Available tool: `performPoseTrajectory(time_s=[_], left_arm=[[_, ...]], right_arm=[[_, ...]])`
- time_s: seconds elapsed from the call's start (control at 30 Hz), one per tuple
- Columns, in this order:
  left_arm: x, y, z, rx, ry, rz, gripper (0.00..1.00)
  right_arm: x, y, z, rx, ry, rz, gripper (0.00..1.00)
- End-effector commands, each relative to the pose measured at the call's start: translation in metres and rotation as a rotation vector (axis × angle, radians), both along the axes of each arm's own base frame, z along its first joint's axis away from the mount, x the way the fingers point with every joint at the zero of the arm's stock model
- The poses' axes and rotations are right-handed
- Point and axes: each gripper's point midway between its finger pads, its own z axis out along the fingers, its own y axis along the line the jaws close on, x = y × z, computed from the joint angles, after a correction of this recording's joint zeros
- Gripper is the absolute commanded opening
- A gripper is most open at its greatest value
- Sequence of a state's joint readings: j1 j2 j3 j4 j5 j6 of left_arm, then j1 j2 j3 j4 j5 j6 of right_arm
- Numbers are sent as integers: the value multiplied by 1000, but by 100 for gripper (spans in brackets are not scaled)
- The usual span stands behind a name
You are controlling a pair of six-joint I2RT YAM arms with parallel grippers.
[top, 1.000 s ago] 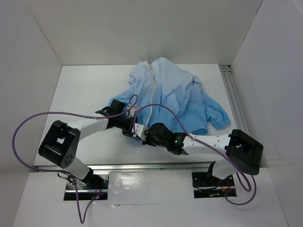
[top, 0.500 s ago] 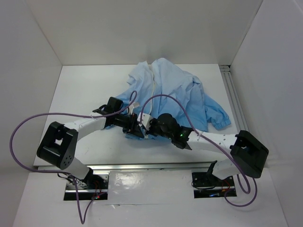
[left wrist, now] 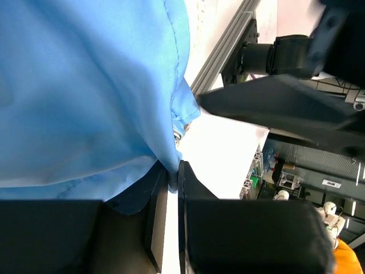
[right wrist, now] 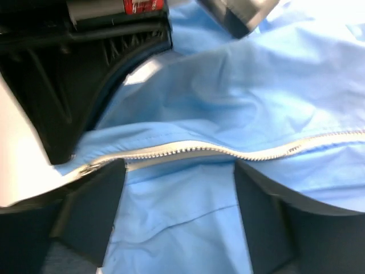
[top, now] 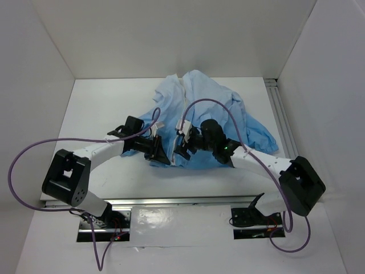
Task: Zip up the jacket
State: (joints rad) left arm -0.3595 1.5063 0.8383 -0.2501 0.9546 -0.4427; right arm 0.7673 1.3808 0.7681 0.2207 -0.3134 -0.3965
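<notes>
1. Centrally on the white surface (top: pixel 97 108) lies the light-blue jacket (top: pixel 214 114). It is crumpled, with its collar end toward the far wall and its near hem just in front of the two arms.
2. Its pale zipper strip (top: pixel 185 111) runs from far to near down the middle of the cloth. A gathered cuff (top: pixel 265 145) sits at the right edge of the heap.
3. The left pincer (top: pixel 159 153) is at the near-left corner of the jacket. In the left wrist view its fingers (left wrist: pixel 197 217) stand almost together, clenched on a fold of blue fabric that drops into the narrow slit between them.
4. The right pincer (top: pixel 183 149) sits just right of the left one, over the near hem. In the right wrist view it is released, with its two dark fingers (right wrist: pixel 91 211) wide apart. The zipper strip runs across the gap from left to right, teeth showing.
5. Whether the right fingers touch the cloth cannot be told.
6. The black body of the left pincer fills the upper left of the right wrist view, at the left end of the zipper strip.
7. Purple cables (top: pixel 34 151) loop out from both arms. A metal rail (top: pixel 279 114) runs along the right edge of the surface.
</notes>
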Motion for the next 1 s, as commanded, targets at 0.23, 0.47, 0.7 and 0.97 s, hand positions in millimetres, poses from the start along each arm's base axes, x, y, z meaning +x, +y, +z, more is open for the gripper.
performPoseTrajectory(time_s=[0.23, 0.47, 0.7, 0.97], left_arm=[[7, 6, 22, -19, -88, -27, 0], [12, 20, 13, 71, -119, -39, 0], [25, 37, 9, 122, -184, -4, 0], [57, 35, 30, 52, -404, -117, 0]], right_arm=[[-21, -2, 37, 136, 230, 276, 53], [-37, -3, 45, 206, 99, 476, 63], [-22, 7, 31, 142, 270, 418, 62], [4, 15, 35, 208, 253, 290, 58]])
